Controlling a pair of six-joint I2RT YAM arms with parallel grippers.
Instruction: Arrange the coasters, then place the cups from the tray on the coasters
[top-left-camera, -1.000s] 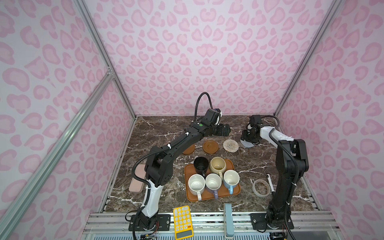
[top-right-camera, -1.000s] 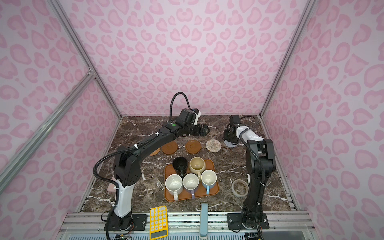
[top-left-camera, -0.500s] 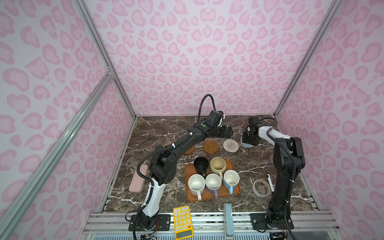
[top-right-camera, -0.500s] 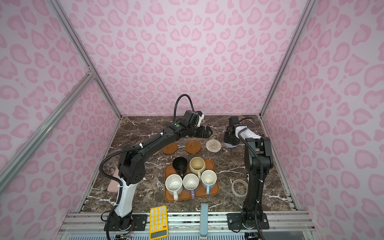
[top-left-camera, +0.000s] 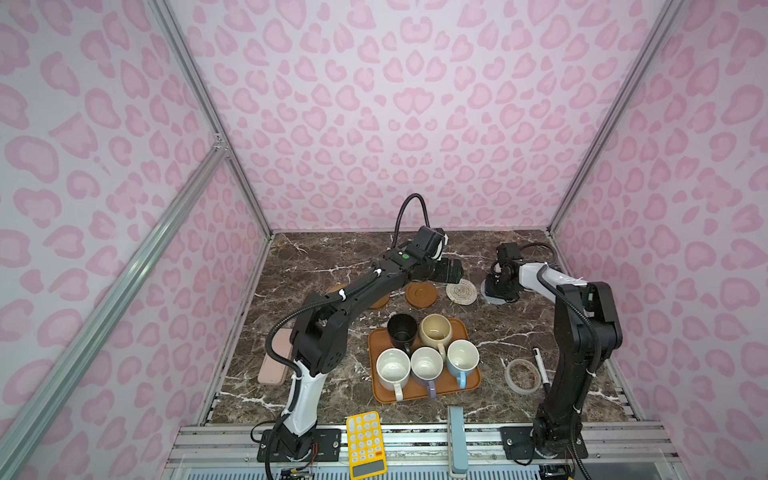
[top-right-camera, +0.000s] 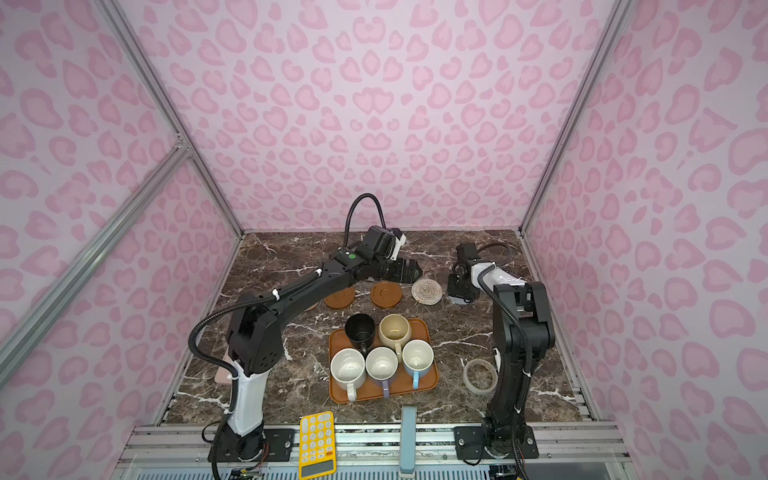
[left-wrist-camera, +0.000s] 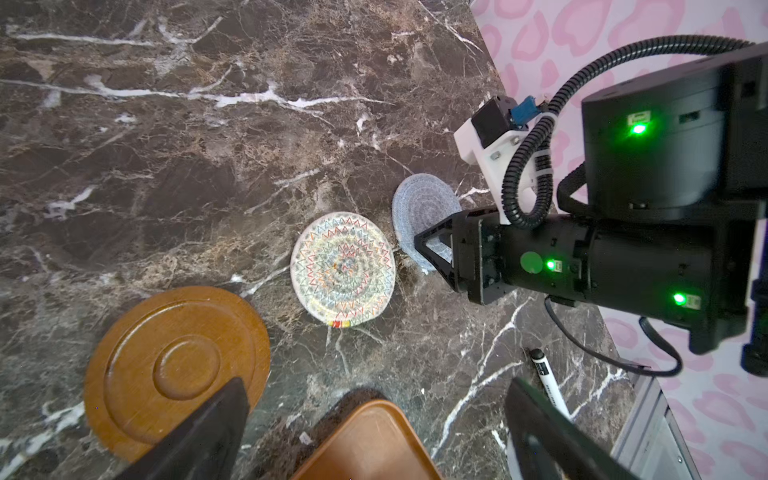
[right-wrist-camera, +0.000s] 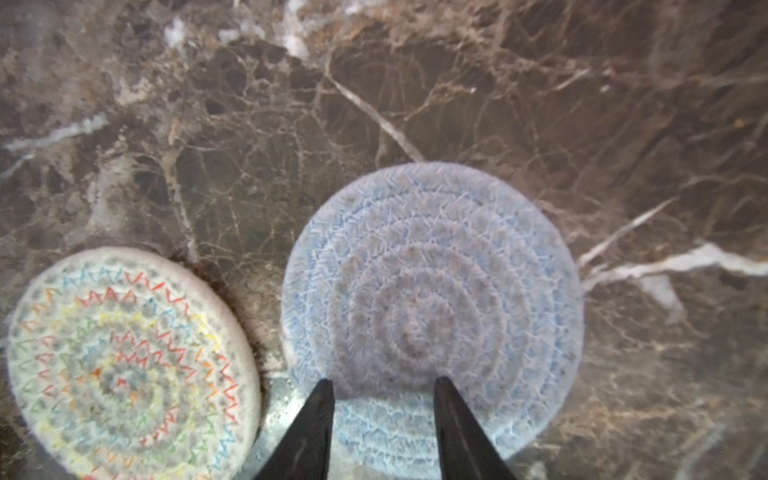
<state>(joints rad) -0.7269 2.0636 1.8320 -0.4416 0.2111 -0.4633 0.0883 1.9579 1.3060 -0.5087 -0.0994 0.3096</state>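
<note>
Grey-blue coaster lies directly beneath the right end effector, jaws narrowly parted.

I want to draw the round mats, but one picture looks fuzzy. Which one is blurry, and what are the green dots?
Right wrist view: blurry, the blue coaster and cream coaster look soft. Left wrist view: sharper; the dots are green lights glaring on the right arm. Top views: clear.

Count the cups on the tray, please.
5, all on the tray: black cup and cream-yellow cup at the back; speckled white cup, lavender cup and light blue cup in front. None seems hidden.
</note>
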